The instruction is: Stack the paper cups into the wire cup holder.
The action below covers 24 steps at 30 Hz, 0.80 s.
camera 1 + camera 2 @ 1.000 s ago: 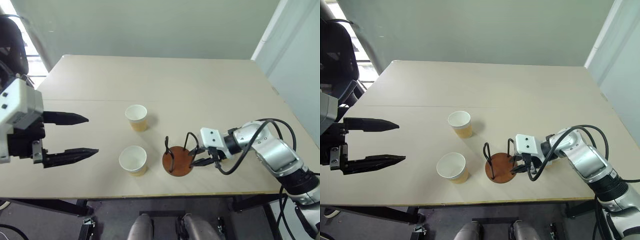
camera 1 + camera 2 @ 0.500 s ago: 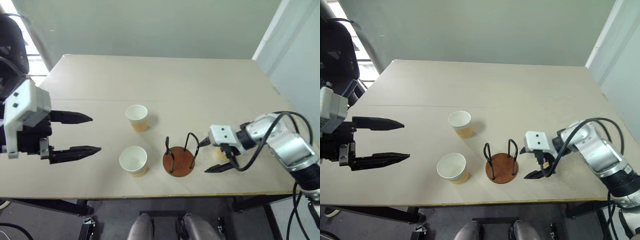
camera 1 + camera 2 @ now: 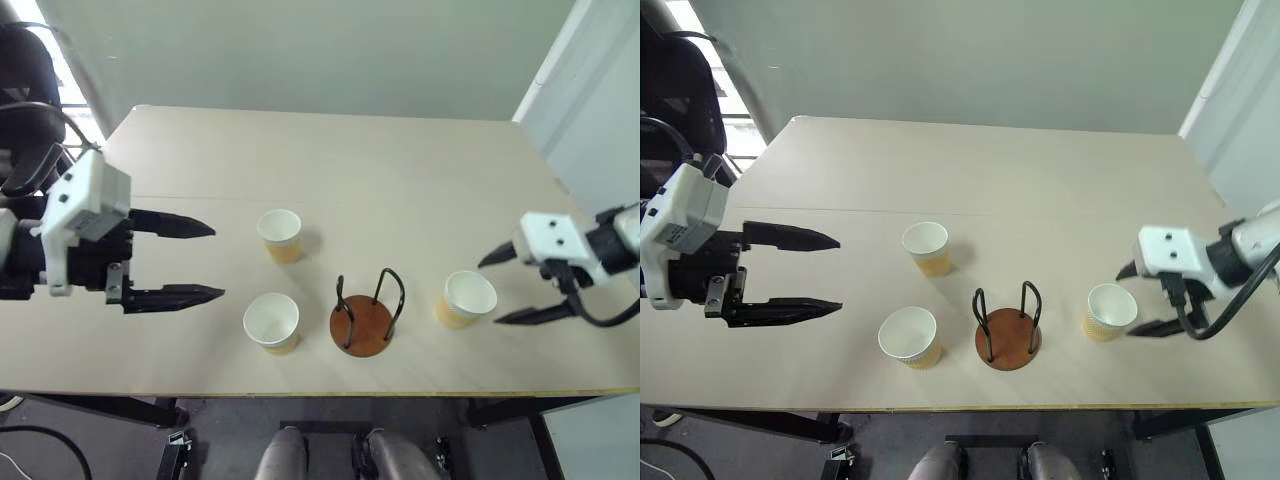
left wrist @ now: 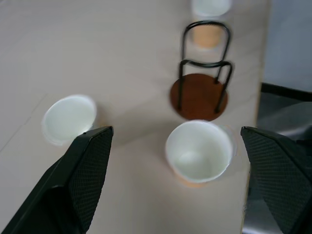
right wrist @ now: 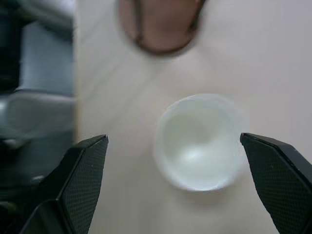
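Left gripper (image 3: pixel 205 259) is hovering open, left of the wire cup holder (image 3: pixel 364 318). Two paper cups (image 3: pixel 272 322) (image 3: pixel 279 235) are standing upright between them. A third cup (image 3: pixel 465 298) is sitting right of the holder, right gripper (image 3: pixel 505 287) gaping beside it.

No legible text or labels, seemingly.

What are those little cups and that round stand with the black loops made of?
The three cups look like thin matte paper: white inside, pale yellow-tan outside, no gloss. The stand has a flat reddish-brown disc base, possibly wood or plastic; the look leaves that open. Its two upright loops appear to be thin bent wire with a black coating.
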Each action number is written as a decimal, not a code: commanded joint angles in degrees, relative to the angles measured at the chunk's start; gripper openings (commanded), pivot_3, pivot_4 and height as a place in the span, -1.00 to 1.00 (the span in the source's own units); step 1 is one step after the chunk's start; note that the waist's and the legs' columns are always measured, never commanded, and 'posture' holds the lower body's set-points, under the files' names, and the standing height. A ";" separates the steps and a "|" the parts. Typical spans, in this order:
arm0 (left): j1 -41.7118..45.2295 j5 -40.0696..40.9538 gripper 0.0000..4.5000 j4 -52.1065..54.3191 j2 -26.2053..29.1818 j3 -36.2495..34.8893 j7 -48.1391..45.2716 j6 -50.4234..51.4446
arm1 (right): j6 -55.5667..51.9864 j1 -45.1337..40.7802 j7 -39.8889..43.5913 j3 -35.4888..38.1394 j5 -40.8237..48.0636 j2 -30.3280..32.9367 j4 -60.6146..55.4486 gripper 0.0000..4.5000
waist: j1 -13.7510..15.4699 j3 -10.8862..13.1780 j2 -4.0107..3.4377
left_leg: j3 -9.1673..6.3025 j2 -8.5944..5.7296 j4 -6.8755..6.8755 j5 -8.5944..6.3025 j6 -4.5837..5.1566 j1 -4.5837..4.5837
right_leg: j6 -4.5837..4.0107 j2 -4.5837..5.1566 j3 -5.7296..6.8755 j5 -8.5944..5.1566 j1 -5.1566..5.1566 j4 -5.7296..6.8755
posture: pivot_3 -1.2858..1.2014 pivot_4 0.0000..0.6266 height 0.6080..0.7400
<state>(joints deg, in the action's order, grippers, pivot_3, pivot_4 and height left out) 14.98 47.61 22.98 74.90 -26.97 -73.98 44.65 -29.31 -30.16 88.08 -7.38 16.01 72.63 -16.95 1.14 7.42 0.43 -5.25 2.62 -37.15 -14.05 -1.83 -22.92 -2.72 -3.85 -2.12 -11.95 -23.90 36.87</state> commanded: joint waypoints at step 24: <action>-3.73 4.86 1.00 8.68 1.67 -11.52 -0.13 7.34 | 3.20 -2.46 -6.09 -11.74 -14.23 -7.11 -0.17 0.27 | -0.55 0.02 -0.04 | 0.16 -0.07 -0.09 0.14 0.25 0.12 | 0.48 -0.05 -0.47 0.12 0.06 0.05 | 0.03 -0.52 1.00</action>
<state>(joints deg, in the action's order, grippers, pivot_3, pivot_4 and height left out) 10.11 51.02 31.49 76.60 -35.85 -74.11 51.72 -27.33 -31.18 81.67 -19.56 2.76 65.35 -17.37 0.58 7.44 0.39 -5.08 2.55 -37.24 -13.91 -1.58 -22.80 -2.23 -3.90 -2.61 -11.84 -23.84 36.93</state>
